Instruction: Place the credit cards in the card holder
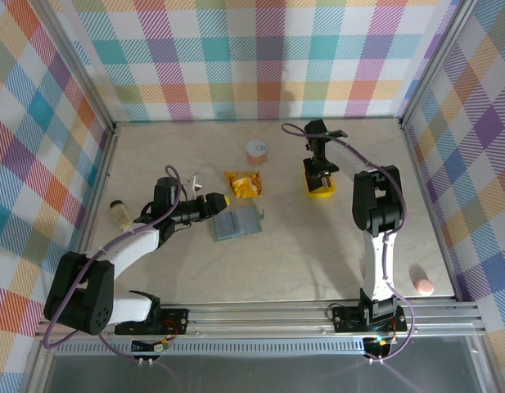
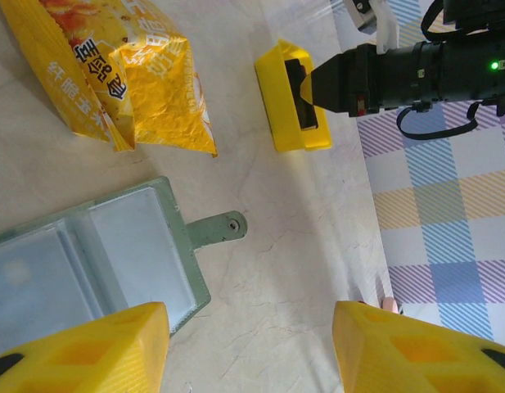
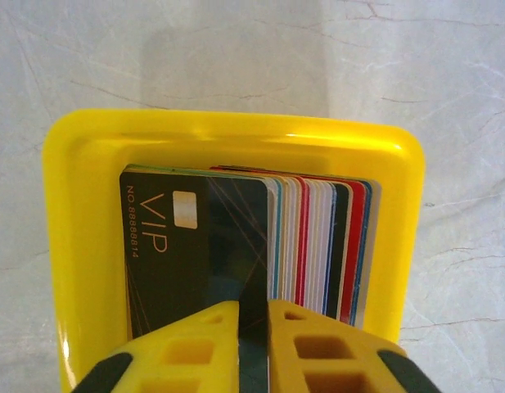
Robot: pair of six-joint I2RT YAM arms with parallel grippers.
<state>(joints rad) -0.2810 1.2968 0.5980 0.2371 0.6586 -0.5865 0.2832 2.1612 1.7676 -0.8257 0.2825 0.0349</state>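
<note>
Here, the right gripper (image 3: 252,319) is down at the yellow tray (image 3: 236,131), its jaws drawn narrow on the edge of a black VIP card (image 3: 195,246). This is the outermost of the credit cards (image 3: 317,237), which are packed together inside the tray. In the top view the tray sits at about 2 o'clock from the card holder (image 1: 234,223), well apart from it. The sage-green card holder lies open and flat near the middle of the table (image 1: 317,262). An orange-yellow snack packet (image 1: 245,183) lies just beside it at 12 o'clock. The left gripper (image 1: 218,201) hovers at the holder's 10 o'clock corner, jaws wide, nothing between them.
</note>
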